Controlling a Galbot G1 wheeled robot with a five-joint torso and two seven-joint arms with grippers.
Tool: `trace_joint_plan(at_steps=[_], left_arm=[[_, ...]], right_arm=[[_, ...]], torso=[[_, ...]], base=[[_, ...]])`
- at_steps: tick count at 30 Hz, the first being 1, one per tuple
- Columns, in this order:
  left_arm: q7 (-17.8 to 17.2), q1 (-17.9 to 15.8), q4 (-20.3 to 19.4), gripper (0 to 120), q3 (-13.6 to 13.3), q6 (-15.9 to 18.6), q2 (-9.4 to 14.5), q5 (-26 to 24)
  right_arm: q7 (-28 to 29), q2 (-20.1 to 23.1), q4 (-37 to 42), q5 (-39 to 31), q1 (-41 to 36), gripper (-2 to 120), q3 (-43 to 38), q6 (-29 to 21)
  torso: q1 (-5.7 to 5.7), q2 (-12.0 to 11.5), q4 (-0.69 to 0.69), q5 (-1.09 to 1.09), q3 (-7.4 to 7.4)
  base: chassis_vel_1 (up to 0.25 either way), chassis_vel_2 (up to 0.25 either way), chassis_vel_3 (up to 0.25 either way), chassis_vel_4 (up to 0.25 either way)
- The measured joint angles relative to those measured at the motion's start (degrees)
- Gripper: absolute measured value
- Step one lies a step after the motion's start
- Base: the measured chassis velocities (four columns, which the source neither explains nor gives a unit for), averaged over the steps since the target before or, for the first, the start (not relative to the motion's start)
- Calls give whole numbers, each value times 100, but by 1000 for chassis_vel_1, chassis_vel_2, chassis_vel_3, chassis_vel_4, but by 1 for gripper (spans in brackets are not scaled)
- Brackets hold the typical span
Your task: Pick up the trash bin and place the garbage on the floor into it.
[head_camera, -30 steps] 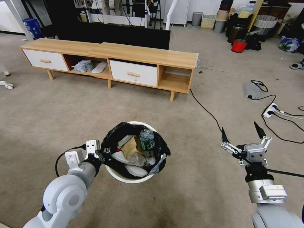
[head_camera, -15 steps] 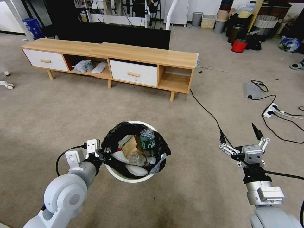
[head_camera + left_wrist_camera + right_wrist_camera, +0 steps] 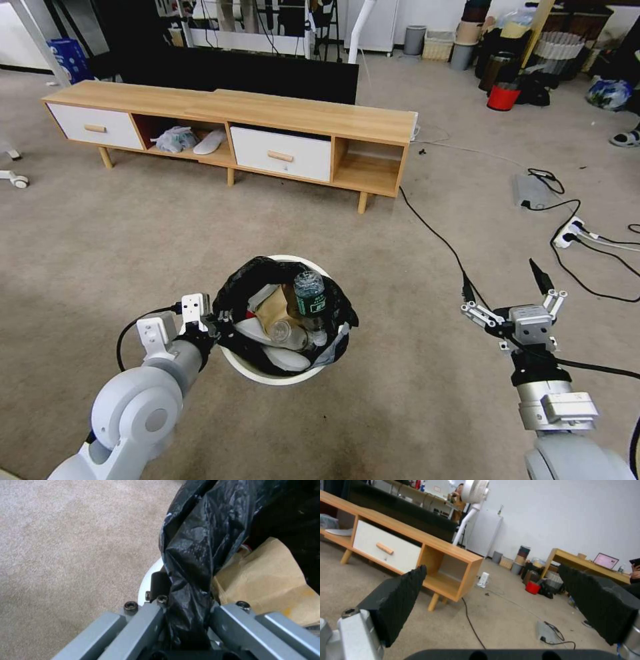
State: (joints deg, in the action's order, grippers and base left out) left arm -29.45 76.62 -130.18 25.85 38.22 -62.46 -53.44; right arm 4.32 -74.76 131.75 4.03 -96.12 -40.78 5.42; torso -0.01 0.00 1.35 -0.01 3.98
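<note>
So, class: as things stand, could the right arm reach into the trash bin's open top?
Probably yes. The right gripper hangs open and empty beside the trash bin, bare floor between; the left gripper grips the opposite rim.

bin mouth: open | floor (image 3: 400, 373) between hands: bare | cable (image 3: 433, 233): right

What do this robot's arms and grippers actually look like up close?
Both arms are smooth, rounded tubes in pale grey-white, with round joint caps. Each ends in a silver metal wrist block and linkage bars with small dark screws. The left gripper and the right gripper carry black fingers; the right one's pads look finely ribbed. A black cable runs along each wrist.
</note>
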Motion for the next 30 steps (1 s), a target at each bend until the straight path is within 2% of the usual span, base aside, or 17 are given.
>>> trace_joint_plan(at_steps=[30], left_arm=[[9, 19, -13, 1, -8, -24, 18, 12]], right_arm=[[-38, -47, -1, 68, -57, 100, 61, 44]], torso=[[0, 0, -1, 1, 0]], base=[[0, 0, 0, 0]])
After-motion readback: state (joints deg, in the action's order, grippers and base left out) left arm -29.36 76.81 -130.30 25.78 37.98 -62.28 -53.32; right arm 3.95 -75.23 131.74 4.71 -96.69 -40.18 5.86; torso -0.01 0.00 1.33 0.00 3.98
